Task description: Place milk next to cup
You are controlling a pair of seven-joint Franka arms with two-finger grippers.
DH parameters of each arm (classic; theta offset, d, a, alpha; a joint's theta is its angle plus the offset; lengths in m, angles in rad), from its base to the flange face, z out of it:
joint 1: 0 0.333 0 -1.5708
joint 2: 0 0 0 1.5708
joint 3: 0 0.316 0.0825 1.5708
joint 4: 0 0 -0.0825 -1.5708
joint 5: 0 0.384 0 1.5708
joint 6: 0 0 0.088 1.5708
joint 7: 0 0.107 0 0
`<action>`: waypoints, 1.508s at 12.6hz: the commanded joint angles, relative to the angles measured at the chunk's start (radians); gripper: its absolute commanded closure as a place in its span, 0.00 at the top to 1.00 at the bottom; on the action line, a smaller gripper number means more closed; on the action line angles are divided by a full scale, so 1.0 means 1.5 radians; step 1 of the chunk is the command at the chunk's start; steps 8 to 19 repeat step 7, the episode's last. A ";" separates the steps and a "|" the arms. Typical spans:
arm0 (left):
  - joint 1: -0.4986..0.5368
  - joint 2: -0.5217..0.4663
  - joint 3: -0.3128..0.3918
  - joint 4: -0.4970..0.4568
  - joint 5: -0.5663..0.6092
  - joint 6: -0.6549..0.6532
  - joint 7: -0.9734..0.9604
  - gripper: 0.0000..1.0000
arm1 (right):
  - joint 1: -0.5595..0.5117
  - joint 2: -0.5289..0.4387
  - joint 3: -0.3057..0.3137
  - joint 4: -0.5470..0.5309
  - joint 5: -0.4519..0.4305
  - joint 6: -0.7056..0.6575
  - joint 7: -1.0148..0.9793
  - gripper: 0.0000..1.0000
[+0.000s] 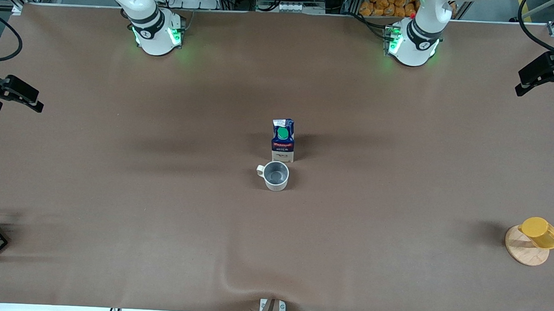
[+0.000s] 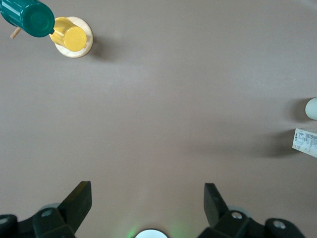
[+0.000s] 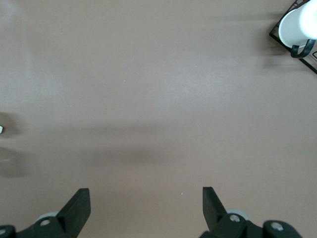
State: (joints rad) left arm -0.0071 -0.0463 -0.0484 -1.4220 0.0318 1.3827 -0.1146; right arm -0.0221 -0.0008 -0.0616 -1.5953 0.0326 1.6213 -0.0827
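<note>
Centrally, milk stands just beside cup; left end effector and right end effector hover spread.

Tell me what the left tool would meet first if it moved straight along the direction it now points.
Probably only bare table. The left tool is open, and nothing lies between its fingers. The yellow cup and the milk sit off to the sides, though depth is unclear.
</note>
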 commanded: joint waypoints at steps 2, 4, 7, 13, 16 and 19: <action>-0.004 -0.015 0.012 -0.011 -0.013 -0.007 0.010 1.00 | -0.014 -0.004 0.010 0.005 -0.006 -0.017 0.008 1.00; -0.009 -0.010 0.011 -0.008 -0.007 -0.006 0.001 1.00 | -0.014 -0.004 0.010 0.005 -0.005 -0.017 0.008 1.00; -0.007 -0.002 0.009 -0.008 -0.007 -0.006 -0.016 1.00 | -0.014 -0.004 0.010 0.005 -0.005 -0.017 0.008 1.00; -0.007 -0.002 0.009 -0.008 -0.007 -0.006 -0.016 1.00 | -0.014 -0.004 0.010 0.005 -0.005 -0.017 0.008 1.00; -0.007 -0.002 0.009 -0.008 -0.007 -0.006 -0.016 1.00 | -0.014 -0.004 0.010 0.005 -0.005 -0.017 0.008 1.00; -0.007 -0.002 0.009 -0.008 -0.007 -0.006 -0.016 1.00 | -0.014 -0.004 0.010 0.005 -0.005 -0.017 0.008 1.00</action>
